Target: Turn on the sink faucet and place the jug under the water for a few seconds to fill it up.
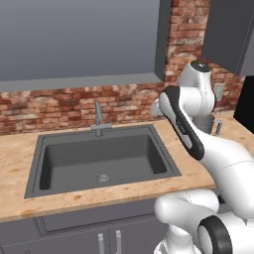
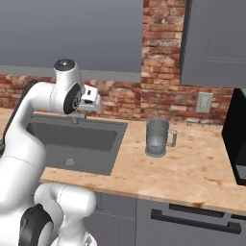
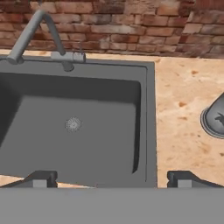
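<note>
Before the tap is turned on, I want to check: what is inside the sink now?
Inside the sink only the small round drain shows on the dark floor. No water runs from the faucet. In the right base view the arm covers part of the basin.

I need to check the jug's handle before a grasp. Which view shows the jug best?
The right base view: the whole jug stands clear, handle visible. In the left base view the arm hides most of it; the hand view catches its edge.
</note>
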Tool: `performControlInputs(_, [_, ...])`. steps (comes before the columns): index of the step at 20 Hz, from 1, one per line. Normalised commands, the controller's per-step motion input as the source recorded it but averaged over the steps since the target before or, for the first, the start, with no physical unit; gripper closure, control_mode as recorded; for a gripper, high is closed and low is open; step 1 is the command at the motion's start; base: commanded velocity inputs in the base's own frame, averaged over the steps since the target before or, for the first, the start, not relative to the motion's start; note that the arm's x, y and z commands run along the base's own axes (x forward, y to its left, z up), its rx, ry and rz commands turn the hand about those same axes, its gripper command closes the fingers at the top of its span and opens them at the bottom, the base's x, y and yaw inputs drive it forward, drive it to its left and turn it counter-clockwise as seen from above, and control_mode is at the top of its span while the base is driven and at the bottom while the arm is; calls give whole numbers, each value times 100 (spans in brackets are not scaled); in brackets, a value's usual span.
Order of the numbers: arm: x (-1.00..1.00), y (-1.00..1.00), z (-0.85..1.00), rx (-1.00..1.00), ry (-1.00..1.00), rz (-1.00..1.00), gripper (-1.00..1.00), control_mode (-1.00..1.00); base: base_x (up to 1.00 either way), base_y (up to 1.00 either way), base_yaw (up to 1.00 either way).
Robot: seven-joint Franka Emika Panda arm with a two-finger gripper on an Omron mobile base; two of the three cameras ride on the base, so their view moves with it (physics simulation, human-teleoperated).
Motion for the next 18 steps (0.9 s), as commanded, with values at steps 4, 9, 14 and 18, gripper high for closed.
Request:
performControlInputs(4, [53,10,-42,0,-52,17,-100,-100,0,0,0])
performControlInputs(9, [78,32,-20,5,-44,28,-100,-100,0,0,0])
performControlInputs(14, [87,42,-1,5,-15,27,-100,-100,0,0,0])
performControlInputs(18, [91,35,0,1,1,26,-100,-100,0,0,0])
